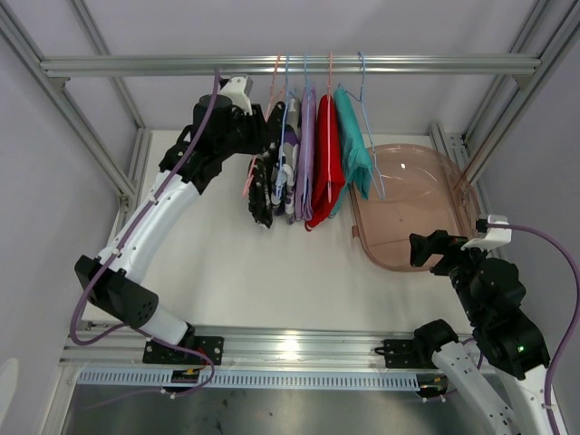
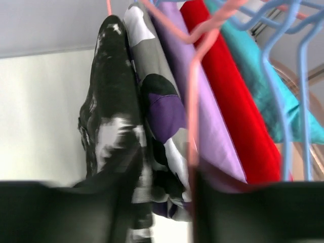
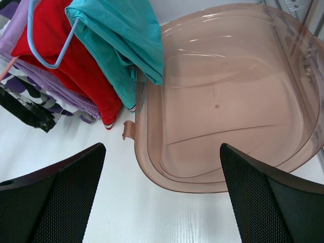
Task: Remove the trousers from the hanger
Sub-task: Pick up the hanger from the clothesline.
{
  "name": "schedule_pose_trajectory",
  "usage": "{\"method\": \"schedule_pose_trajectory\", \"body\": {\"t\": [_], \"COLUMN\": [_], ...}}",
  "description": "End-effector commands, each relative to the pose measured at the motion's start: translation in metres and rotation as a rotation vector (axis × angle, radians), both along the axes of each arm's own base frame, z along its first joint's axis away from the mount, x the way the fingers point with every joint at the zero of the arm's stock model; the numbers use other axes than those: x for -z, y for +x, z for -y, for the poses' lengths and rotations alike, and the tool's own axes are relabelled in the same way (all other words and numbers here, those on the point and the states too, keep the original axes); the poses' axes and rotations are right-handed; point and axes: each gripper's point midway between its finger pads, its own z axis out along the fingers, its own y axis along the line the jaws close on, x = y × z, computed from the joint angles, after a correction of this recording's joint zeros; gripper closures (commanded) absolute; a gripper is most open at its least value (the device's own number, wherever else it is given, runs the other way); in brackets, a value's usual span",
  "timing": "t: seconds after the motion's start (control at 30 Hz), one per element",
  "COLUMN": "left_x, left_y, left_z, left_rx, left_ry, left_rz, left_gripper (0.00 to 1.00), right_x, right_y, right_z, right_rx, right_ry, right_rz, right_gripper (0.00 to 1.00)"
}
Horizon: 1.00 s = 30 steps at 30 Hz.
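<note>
At the left end of the row of clothes, your left claw (image 2: 167, 177) brackets the hanging black speckled trousers (image 2: 111, 101) (biting or not, you cannot tell); pinch cloth only, clear of the pink hanger (image 2: 193, 101); your right claw (image 3: 162, 147) hangs spread above the tub (image 3: 228, 101).

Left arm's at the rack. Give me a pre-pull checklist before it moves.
1. Left gripper at black trousers: ok, cloth sits in the gap between its jaws.
2. Black trousers alone in that gap: not ok, patterned trousers show there too, with the pink hanger at its edge.
3. Firm grip on cloth: cannot tell.
4. Right gripper open and empty: ok.
5. Tub free to receive: ok, nothing in it.
</note>
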Motion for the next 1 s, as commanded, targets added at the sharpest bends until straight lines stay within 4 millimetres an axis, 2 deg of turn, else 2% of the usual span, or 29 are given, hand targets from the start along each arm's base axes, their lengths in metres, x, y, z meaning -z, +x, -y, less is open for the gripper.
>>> {"method": "schedule_pose_trajectory", "body": {"t": [0.0, 0.13, 0.23, 0.33, 0.47, 0.6, 0.8, 0.97], "left_x": [-0.031, -0.040, -0.046, -0.052, -0.045, -0.047, -0.061, -0.073], "left_y": [0.001, -0.003, -0.004, -0.003, 0.002, 0.002, 0.000, -0.001], "left_z": [0.001, 0.006, 0.009, 0.009, 0.000, -0.010, -0.029, -0.052], "left_rx": [0.004, 0.024, 0.024, 0.008, -0.062, -0.130, -0.181, -0.220], "left_ry": [-0.009, -0.035, -0.039, -0.036, -0.020, -0.034, -0.111, -0.141], "left_rz": [0.079, 0.091, 0.105, 0.110, 0.083, 0.075, 0.068, 0.086], "left_gripper": [0.63, 0.85, 0.90, 0.99, 0.99, 1.00, 1.00, 1.00], "right_x": [-0.011, -0.011, -0.008, -0.003, -0.002, -0.002, -0.001, 0.001], "right_y": [0.001, -0.001, -0.002, -0.004, -0.004, -0.003, -0.001, -0.001], "right_z": [0.002, 0.003, 0.006, 0.009, 0.009, 0.007, 0.005, 0.005], "right_rx": [0.009, 0.008, 0.012, 0.027, 0.026, 0.020, 0.016, 0.016], "right_ry": [0.003, -0.003, -0.032, -0.045, -0.044, -0.047, -0.052, -0.055], "right_rz": [0.054, 0.067, 0.059, 0.043, 0.038, 0.032, 0.027, 0.019], "right_gripper": [0.01, 0.01, 0.01, 0.01, 0.01, 0.01, 0.01, 0.01]}}
